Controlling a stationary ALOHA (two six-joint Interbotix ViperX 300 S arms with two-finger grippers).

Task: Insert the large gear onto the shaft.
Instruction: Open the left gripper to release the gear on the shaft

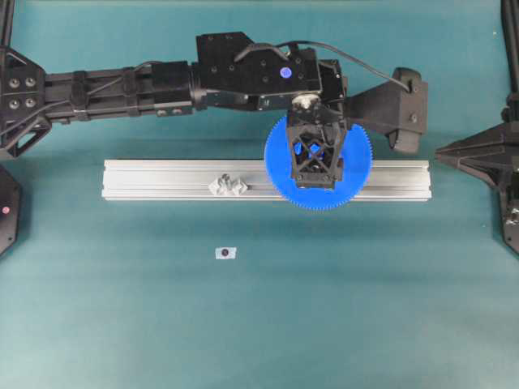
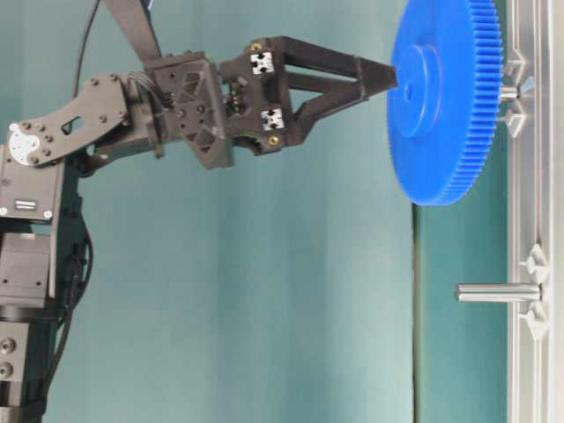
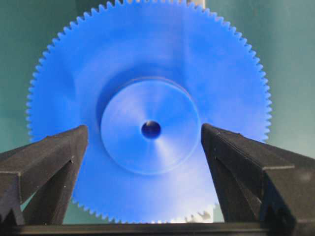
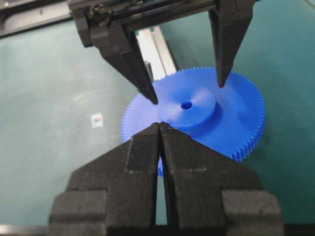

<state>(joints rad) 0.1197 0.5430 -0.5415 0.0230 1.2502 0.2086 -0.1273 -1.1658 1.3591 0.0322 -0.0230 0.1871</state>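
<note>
Matte black arms [image 1: 122,85], black cable, silver screws, lattice-framed hand [image 2: 392,77], white tags.

The large gear [image 2: 445,97] sits on the shaft [image 2: 508,92] (left gripper [image 2: 388,77] spread).

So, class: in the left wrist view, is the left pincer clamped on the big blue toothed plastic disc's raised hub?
No: the left pincer stands open, fingers clear of the hub either side.
</note>
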